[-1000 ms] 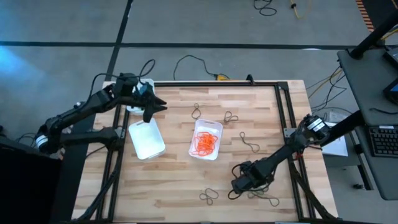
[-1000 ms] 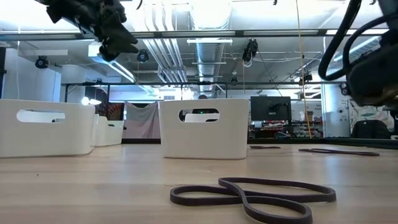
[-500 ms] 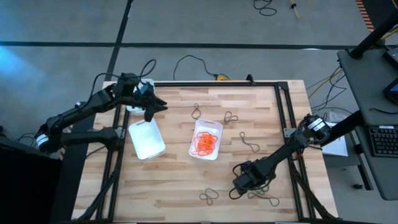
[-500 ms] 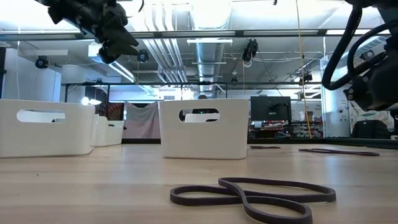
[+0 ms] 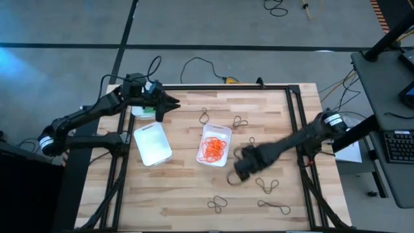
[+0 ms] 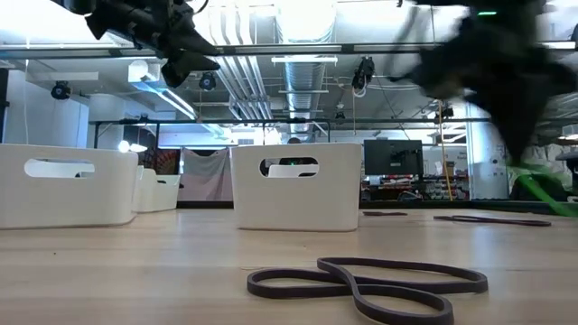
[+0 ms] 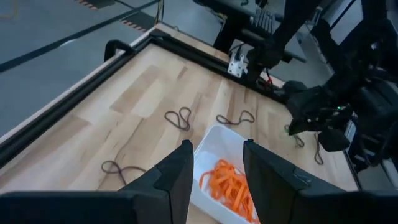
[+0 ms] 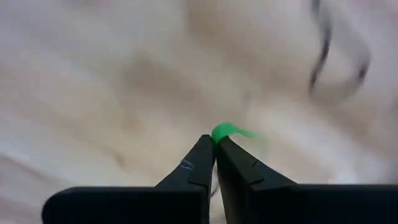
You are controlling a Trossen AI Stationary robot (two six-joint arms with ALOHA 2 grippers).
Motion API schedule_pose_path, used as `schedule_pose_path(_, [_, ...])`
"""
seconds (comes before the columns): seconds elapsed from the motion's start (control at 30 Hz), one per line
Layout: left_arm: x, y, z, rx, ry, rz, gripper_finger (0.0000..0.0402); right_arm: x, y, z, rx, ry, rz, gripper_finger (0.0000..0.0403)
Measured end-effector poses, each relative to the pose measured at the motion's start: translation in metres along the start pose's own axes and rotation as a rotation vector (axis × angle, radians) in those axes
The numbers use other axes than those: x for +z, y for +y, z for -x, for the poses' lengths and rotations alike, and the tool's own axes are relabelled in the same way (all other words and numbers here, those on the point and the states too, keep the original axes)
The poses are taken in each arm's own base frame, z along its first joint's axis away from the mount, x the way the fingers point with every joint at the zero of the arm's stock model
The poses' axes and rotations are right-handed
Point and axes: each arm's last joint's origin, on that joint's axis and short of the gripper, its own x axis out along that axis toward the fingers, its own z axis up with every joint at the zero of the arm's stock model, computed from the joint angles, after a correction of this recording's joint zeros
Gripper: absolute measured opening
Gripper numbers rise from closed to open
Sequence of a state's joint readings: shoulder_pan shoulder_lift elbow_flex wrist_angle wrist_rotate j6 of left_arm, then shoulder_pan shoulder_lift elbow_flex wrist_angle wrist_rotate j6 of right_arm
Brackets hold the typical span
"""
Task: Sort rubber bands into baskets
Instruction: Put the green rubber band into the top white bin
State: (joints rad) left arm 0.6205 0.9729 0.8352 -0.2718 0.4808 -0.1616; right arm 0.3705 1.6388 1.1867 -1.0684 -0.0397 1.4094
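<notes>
Right arm swung from the near right corner of the bench (image 5: 181,200) in toward the middle; its gripper (image 5: 240,169) sat just right of the centre basket (image 5: 208,133) that holds the orange bands (image 5: 213,149). Its fingers (image 8: 199,165) had clenched since a second earlier, pinching a green rubber band (image 8: 227,131) at the tips, clear in the right wrist view. So pick done, carry under way.

Left arm barely shifted, its gripper (image 5: 165,103) hovering at the far left corner above the far-left basket (image 5: 143,112), fingers (image 7: 175,171) part-spread, nothing between them.

Empty basket (image 5: 152,144) sat left of centre. Dark bands (image 5: 262,185) lay loose on the bench: several near the front edge, a few beyond the centre basket.

My read: green doesn't belong with the orange, so the drop likely calls for one of the left baskets. Part of the sort is still ahead.
</notes>
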Motion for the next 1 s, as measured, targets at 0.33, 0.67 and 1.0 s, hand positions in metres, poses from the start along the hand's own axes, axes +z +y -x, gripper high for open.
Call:
schedule_pose_path(0.33, [0.002,0.007,-0.014,-0.003,-0.012,0.014,0.0125,0.118,-0.035,0.037,0.049,-0.289,0.162,0.0012])
schedule_pose_path(0.67, [-0.009,0.022,-0.038,0.019,0.083,0.095,0.0125,0.264,-0.073,0.038,0.435,-0.738,0.223,0.0012])
schedule_pose_path(1.0, [-0.030,0.050,-0.072,0.215,0.202,0.161,0.0125,0.337,-0.068,-0.013,0.526,-0.723,0.192,0.0014])
